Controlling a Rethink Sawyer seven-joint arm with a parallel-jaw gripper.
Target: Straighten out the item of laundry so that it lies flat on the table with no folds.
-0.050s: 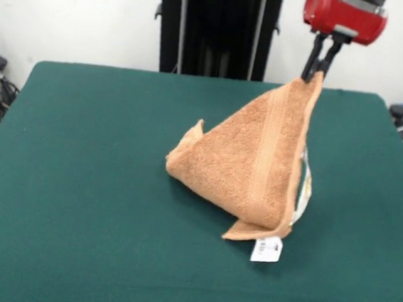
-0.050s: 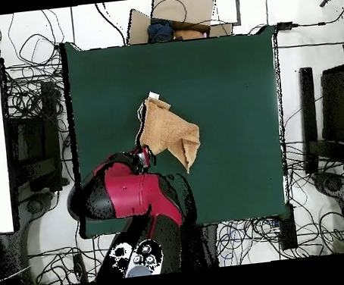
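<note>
- end effector (image 1: 318, 68) has its two dark fingers pinched together on the top corner of the towel (image 1: 253, 167), raised well above the desk (image 1: 77, 182)
- towel hangs from that pinch as a tent-like triangle; lower part rests on the desk, so it is only partly lifted
- front view: bulk of the cloth lies down and to picture-left of the end effector, with a small folded flap (image 1: 191, 137) sticking up at the far left end
- woven border band (image 1: 267, 150) runs from near the pinched corner down to the bottom edge, roughly marking the long axis: steep, from the grip toward the camera side
- white tag (image 1: 267, 249) lies on the desk just below the lowest corner; a second pale tag shows at the right edge, partly hidden
- overhead view: towel (image 2: 170, 133) sits left of desk centre, stretching away from the arm (image 2: 131, 195) toward the far side of the desk
- judgement: still folded on itself; next move likely drags the held corner away from the resting bulk, so the cloth trails out flat
- risk: flap stays doubled under
</note>
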